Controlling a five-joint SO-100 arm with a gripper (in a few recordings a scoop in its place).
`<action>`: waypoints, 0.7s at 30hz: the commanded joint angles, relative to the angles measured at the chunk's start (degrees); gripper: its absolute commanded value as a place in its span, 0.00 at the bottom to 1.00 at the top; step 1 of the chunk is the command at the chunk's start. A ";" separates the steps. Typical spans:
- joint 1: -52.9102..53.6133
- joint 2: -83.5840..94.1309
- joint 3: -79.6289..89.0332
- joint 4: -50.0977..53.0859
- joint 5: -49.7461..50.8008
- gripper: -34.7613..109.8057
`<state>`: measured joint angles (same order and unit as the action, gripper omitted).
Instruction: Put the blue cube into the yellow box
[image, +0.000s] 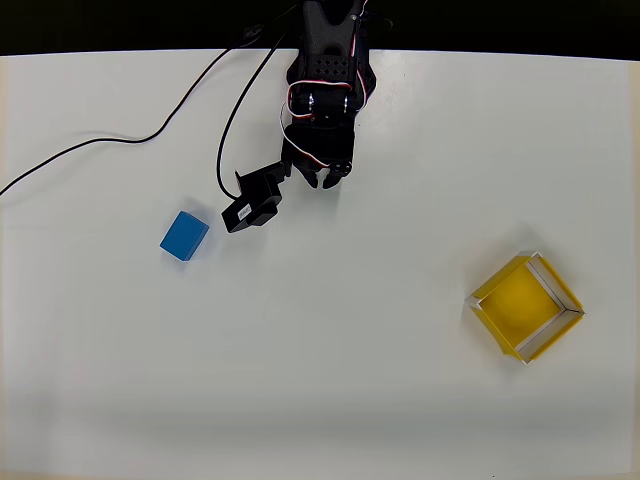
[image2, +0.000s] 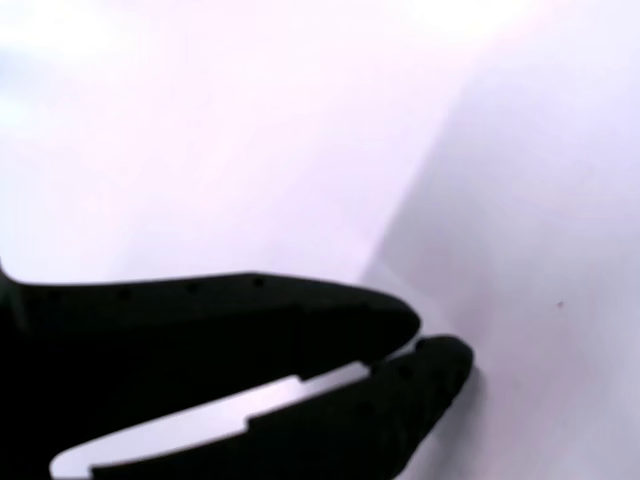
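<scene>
Two task items on a white worktop, both untouched: blue cube at the left of the overhead view, resting flat and turned at a slight angle to the picture edges; yellow box far to the right, open top up, also turned at an angle, well apart from the cube. Hand — black, empty, fingertips meeting in the wrist view, so closed on nothing; in the overhead view it hangs near the top centre, up and to the right of the cube. Step in hand, by judgement: reach and grasp. Advice — spread the fingers before descending, swing left until the cube sits between them, and turn the wrist so the fingers meet two opposite flat faces rather than corners. Black cable trails across the upper left; it lies clear of the cube and should not snag.
</scene>
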<state>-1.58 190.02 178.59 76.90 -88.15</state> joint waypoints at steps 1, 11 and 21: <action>-0.53 1.67 1.58 0.53 -0.18 0.26; -1.67 1.67 1.58 0.53 0.35 0.26; 2.11 1.14 1.32 -1.85 -1.23 0.28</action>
<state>-1.49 190.02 178.59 76.73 -87.89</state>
